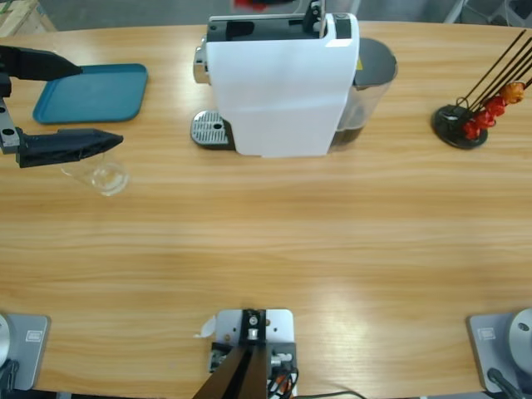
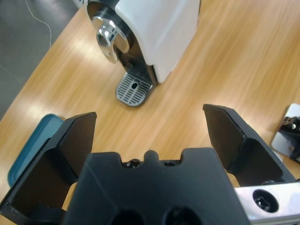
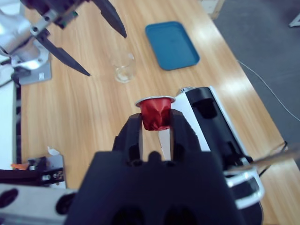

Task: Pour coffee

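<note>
Wooden tabletop (image 1: 274, 241) runs the full width of the high view, pale and grained. At its far left a teal tray (image 1: 91, 93) lies flat. Just in front of that tray, the left gripper (image 1: 79, 106) reaches in from the left edge with its black fingers (image 1: 71, 145) spread wide apart, holding nothing; the nearer finger overlaps the rim of a small clear tumbler (image 1: 101, 176), though whether they touch cannot be told. No coffee shows in that tumbler, which looks bare in both the high view and the right wrist view.

Toward the middle stands a white coffee machine (image 1: 283, 83) with a silver drip grate (image 1: 211, 130) at its left foot and a dark water tank (image 1: 370, 83) on its right side. Far right, a black capsule stand (image 1: 460, 126) carries a few red and orange capsules.

In the right wrist view, the right gripper (image 3: 155, 127) has its fingers closed on a red capsule (image 3: 154, 112) with a silver rim, held above the machine's open top.
</note>
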You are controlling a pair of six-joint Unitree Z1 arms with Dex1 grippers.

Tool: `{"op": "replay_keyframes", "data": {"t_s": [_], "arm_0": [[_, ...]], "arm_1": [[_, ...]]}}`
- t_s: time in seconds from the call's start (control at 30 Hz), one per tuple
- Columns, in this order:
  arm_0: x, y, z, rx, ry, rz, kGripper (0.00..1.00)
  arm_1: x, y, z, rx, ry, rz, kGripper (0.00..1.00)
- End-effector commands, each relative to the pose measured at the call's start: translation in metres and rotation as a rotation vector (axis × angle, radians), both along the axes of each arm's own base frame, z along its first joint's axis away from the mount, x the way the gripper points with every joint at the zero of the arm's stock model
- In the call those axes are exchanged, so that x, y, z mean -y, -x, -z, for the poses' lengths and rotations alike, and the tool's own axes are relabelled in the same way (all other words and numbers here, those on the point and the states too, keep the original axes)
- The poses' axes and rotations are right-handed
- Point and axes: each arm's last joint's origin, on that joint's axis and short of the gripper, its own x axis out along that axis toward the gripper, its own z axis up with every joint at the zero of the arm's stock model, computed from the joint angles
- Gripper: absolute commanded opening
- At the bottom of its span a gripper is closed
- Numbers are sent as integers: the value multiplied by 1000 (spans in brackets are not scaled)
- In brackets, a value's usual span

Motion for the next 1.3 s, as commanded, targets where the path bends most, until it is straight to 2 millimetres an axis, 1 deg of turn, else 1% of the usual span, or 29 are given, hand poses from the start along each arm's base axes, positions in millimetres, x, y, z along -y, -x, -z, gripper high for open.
{"op": "replay_keyframes", "data": {"t_s": [0.03,0.1,0.17,0.23,0.43,0.57,0.8,1.1,1.3], "arm_0": [[-9,10,12,-21,-13,-14,999],[-9,10,12,-20,-12,-14,999],[-9,10,12,-21,-14,-14,1000],[-10,10,13,-22,-15,-14,1000],[-8,9,14,-27,-19,-13,1000],[-11,11,18,-33,-24,-14,1000],[-10,10,19,-34,-26,-15,1000],[-10,10,20,-37,-29,-15,1000],[-10,10,21,-37,-31,-16,1000]], "arm_1": [[-40,-35,44,-2,122,-13,140],[-46,-43,48,32,130,6,140],[-51,-48,49,61,142,11,140],[-52,-51,47,85,153,20,145],[-57,-56,52,99,152,16,154],[-57,-60,51,132,165,23,154],[-58,-65,58,188,230,29,154],[-61,-69,66,199,254,26,158],[-60,-71,66,229,282,56,158]]}}
